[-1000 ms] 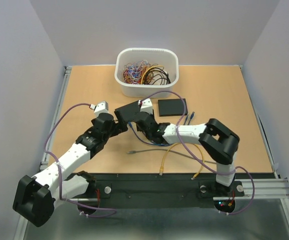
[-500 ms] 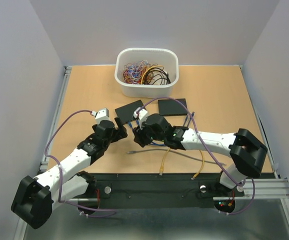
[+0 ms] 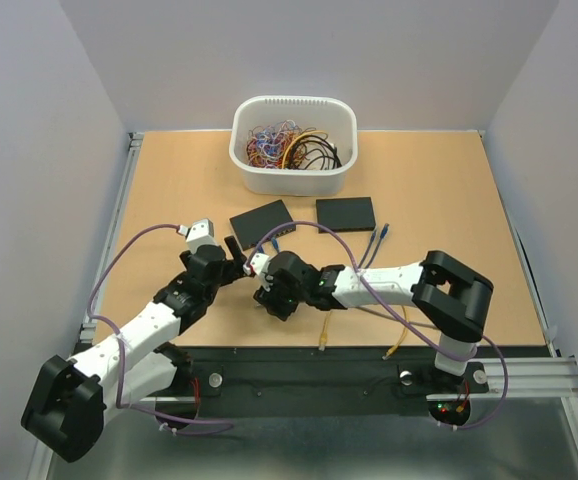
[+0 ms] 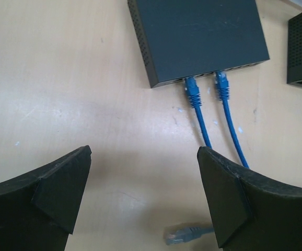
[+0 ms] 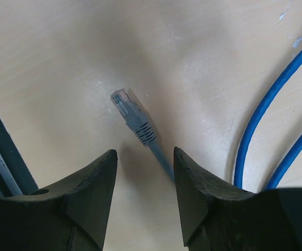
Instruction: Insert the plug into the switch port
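- While both arms reach over the table, the left gripper hangs over bare wood with its fingers wide apart and nothing between them.
- The right gripper has its fingers apart too, and it holds nothing.
- A grey cable lies on the wood right under the right fingers, with its clear end pointing away from them.
- The yellow cable lies near the front edge, and its plug sits on the wood, touching no gripper.
- Two black boxes sit side by side below the white tub of wires.
- The left box has two blue cables plugged into its near edge.
- The right box lies just beside it.
- The ports are too small to tell apart.
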You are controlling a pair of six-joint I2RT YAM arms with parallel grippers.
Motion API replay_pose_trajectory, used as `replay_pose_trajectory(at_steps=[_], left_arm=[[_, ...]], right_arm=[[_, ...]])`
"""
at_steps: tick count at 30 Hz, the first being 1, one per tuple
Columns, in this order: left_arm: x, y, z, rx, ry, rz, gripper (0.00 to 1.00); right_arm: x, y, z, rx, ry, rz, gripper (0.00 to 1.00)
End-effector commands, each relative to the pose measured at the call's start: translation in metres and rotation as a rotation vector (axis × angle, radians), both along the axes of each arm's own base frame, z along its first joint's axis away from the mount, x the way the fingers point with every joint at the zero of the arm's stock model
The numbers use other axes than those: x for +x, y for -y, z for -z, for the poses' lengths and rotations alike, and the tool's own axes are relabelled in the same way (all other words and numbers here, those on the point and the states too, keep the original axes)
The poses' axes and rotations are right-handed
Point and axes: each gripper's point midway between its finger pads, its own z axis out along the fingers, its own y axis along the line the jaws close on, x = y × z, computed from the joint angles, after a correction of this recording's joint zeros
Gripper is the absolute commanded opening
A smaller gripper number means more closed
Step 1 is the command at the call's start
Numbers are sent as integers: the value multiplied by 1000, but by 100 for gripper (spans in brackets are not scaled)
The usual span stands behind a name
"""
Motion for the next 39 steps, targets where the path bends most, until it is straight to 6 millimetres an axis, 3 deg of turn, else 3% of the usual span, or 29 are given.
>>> replay_pose_trajectory(at_steps=[1,9,20,27,34,39], left_arm=[[6,14,-21,-60,79,43,95],[6,10,-24,-64,93,18,94],[6,-3,-25,-68,104,-60,94],[6,-3,-26,-69,105,-60,94],[6,-3,-25,-69,103,-57,94],[6,-3,-25,-69,104,-62,94]], right_arm=[[6,-18,-7,1,57,-43,53],[13,-21,-2,-22,89,-31,53],[5,-30,16,-57,85,-57,47],[4,-29,22,-70,79,-55,28],[0,-28,26,-70,68,-61,3],[-5,-25,18,-39,60,-58,0]])
